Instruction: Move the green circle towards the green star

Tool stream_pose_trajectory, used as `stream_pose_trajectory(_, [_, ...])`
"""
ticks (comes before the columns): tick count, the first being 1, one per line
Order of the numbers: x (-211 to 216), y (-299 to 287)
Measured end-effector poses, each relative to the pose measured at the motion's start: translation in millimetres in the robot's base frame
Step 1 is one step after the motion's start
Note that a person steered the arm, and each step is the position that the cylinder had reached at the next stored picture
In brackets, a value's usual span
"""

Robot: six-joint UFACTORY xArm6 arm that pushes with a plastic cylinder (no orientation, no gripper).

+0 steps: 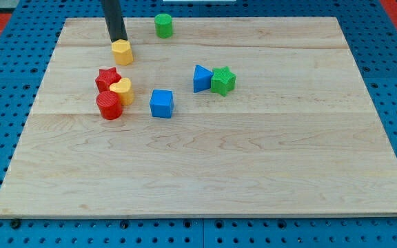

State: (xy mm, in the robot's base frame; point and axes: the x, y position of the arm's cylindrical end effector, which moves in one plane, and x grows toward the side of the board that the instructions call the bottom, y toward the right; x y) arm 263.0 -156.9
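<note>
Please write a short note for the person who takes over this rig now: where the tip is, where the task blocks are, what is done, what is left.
My tip sits just above the yellow block, at the board's top left.
The green circle stands near the top edge, right of the tip.
The green star is lower right of it, touching the blue triangle.
Done: nothing visible; circle and star are apart.
Left: push the circle down-right to the star.

My tip (118, 41) touches yellow hexagon block (122, 52), view's top left of surface (253, 172). Green circle (163, 25) near top edge; green star (222, 80) touching blue triangle (201, 78), mid-board.
</note>
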Motion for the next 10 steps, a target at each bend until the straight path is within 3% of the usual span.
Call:
stream_pose_trajectory(1, [19.8,6.6])
stream_pose_trajectory(2, [78.6,1.8])
stream_pose_trajectory(3, [90.9,-20.0])
stream_pose_trajectory(5, [5.2,24.4])
stream_pose_trajectory(6, [-70.9,21.0])
stream_pose_trajectory(7, [-59.1,43.1])
stream_pose_trajectory(8, [-38.4,140.8])
stream_pose_trajectory(10, [-69.3,142.2])
